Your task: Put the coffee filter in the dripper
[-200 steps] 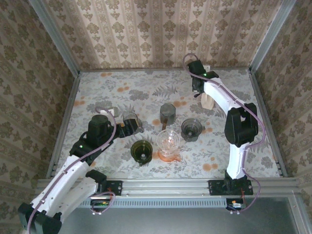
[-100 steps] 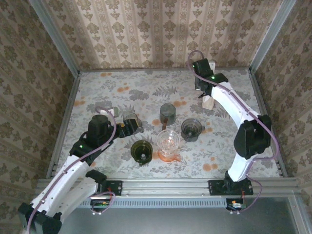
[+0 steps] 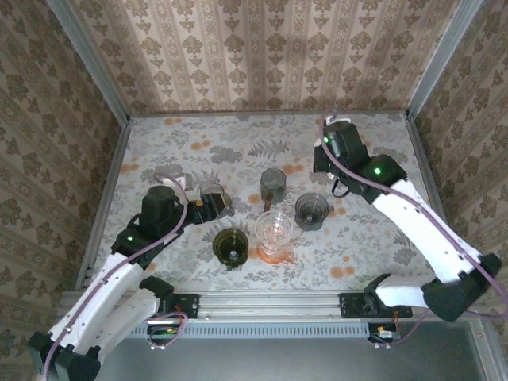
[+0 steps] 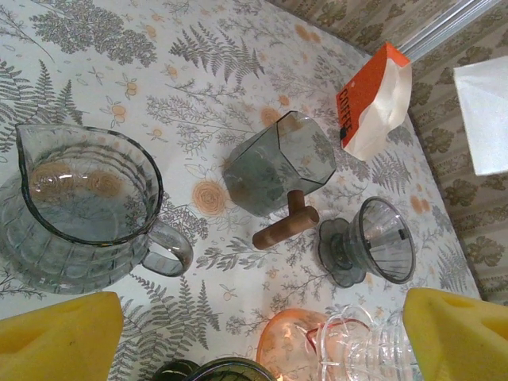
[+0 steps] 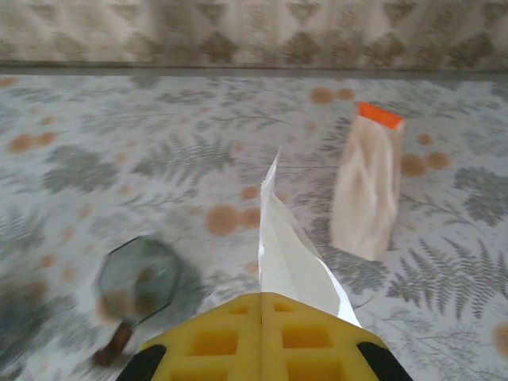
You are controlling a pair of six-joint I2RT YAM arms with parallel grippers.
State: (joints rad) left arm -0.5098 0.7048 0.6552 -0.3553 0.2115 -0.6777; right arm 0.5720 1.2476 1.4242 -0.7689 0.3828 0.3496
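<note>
Your right fingers (image 5: 214, 341), clamped on the white coffee filter (image 5: 290, 254), have swung back from the filter pack (image 5: 367, 186) toward the grey dripper (image 3: 311, 210), so drop-in looks next; left fingers (image 4: 63, 337) hang wide open, empty, by the glass pitcher (image 4: 79, 206).

— The coffee filter (image 5: 290, 246) in the right pincer (image 5: 261, 302)?
— Thin white paper, matt, creased. The pincer itself looks like yellow moulded plastic.
— And the dripper (image 5: 149, 279) ahead-left of it?
— Smoky, glossy, see-through; the handle (image 4: 284, 225) of the cup beside it is smooth brown wood.
</note>
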